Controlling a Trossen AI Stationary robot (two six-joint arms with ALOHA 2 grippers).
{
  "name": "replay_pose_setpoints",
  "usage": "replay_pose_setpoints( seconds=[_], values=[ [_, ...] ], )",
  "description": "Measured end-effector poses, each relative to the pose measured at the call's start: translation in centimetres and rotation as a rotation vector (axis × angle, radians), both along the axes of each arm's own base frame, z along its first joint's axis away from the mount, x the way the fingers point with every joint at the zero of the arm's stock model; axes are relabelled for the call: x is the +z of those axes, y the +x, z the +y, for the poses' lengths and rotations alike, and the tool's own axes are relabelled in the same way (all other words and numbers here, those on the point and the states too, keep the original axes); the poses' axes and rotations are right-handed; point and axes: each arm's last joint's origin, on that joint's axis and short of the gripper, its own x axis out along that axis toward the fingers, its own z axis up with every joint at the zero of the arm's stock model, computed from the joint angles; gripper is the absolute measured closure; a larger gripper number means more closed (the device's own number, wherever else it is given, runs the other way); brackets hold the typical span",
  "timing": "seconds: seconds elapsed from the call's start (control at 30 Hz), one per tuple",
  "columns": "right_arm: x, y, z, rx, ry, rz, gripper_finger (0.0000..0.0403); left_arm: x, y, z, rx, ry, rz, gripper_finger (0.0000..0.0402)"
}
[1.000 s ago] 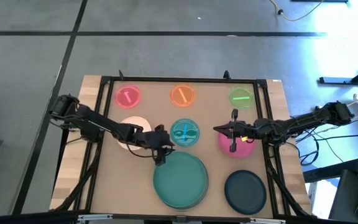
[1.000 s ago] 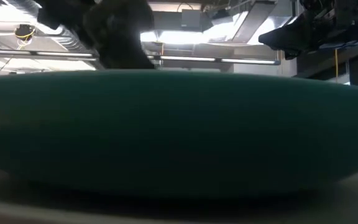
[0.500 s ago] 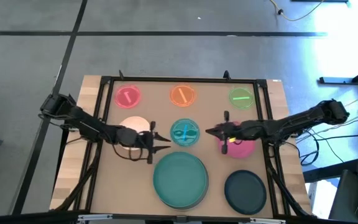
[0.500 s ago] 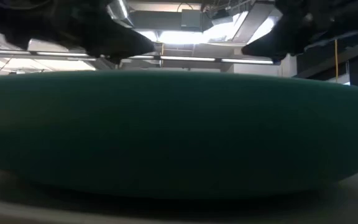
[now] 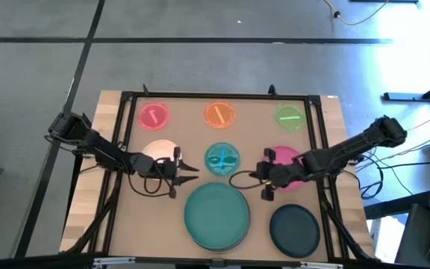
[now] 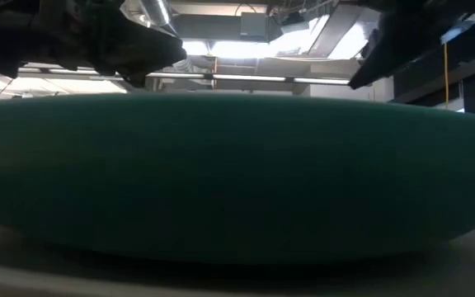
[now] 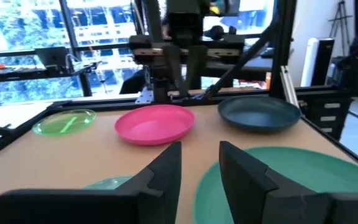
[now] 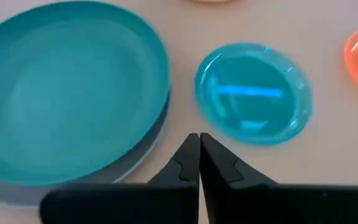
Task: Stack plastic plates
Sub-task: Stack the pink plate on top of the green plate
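The large teal plate lies on a grey plate whose rim shows beneath it, near the table's near edge. The black plate is to its right. The magenta plate, clear blue plate and pale pink plate sit in the middle row. The small pink plate, orange plate and green plate sit in the far row. My left gripper is open, between the pale pink and clear blue plates. My right gripper is shut, between the clear blue and magenta plates.
A black frame runs around the table. Bare tabletop lies left of the teal plate. In the low view the teal plate fills most of the picture, with both arms dark above it.
My left gripper has drawn back from the teal plate's far-left rim toward the table's left and turned from pointing down to level. My right gripper has moved off the magenta plate toward the near-left, to the gap beside the clear blue plate. No plate has moved.
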Motion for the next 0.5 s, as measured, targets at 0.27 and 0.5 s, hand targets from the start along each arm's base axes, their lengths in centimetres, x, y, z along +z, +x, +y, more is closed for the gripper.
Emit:
replay_pose_setpoints(
  seconds=[0.27, 0.5],
  values=[
    [-0.4, -1.1, 1.9, 0.053, 0.137, 0.073, 0.04, -0.1, -0.3, -0.7, 0.001, -0.091, 0.006, 0.0301],
    [-1.1, -1.8, 2.4, -0.041, 0.207, 0.161, 0.0325, -0.1, -0.4, -1.1, 0.025, -0.153, 0.002, 0.0301]
  ],
)
